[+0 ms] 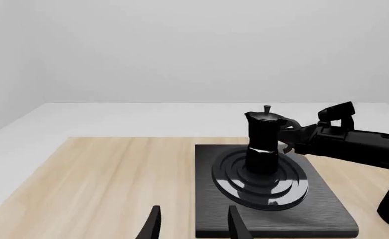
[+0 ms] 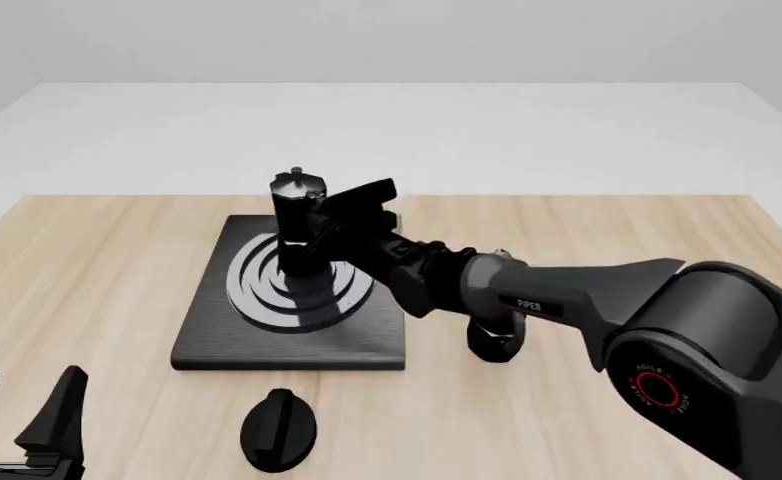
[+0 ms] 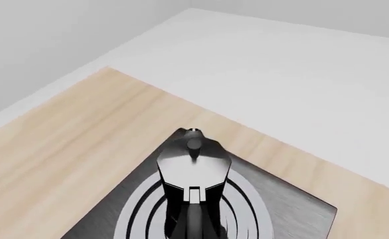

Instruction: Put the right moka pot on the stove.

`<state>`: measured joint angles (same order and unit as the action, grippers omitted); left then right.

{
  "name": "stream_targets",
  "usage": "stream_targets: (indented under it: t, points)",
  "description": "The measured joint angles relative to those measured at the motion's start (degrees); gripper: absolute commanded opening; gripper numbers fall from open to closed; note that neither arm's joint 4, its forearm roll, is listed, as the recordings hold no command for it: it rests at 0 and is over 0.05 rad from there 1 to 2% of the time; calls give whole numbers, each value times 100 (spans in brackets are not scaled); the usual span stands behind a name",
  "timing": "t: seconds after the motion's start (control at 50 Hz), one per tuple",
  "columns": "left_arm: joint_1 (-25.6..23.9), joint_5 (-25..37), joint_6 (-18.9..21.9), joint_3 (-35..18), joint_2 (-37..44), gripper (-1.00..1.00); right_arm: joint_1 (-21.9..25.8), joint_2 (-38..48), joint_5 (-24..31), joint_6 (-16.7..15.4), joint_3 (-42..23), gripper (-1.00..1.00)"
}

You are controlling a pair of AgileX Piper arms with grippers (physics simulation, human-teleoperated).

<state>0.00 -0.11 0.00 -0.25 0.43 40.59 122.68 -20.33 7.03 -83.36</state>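
One moka pot (image 2: 298, 225) stands upright on the ring burner of the stove (image 2: 204, 340) — its handle side meets the right end effector (image 2: 351, 215), though whether those fingers pinch it I cannot tell. A small black oval knob (image 2: 279, 430) lies on the worktop (image 2: 84, 270) just before the stove. The left end effector (image 2: 24, 405) hangs spread — near the front-left edge.
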Motion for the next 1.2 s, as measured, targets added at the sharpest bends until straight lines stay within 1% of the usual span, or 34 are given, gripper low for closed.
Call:
stream_targets:
  t: [0.12, 0.14, 0.6, 0.92, 1.2]
  points:
    - [0, 0, 0, 0, 0, 100, -4, 3, -49, 23, 20, -100]
    - [0, 0, 0, 0, 0, 100, -5, -1, -57, 24, 29, 100]
    - [0, 0, 0, 0, 0, 100, 10, -502, -389, 4, 649, 100]
    - [0, 0, 0, 0, 0, 100, 139, -1114, -440, -66, 1203, 100]
    - [0, 0, 0, 0, 0, 100, 235, -1792, -495, -84, 1829, 100]
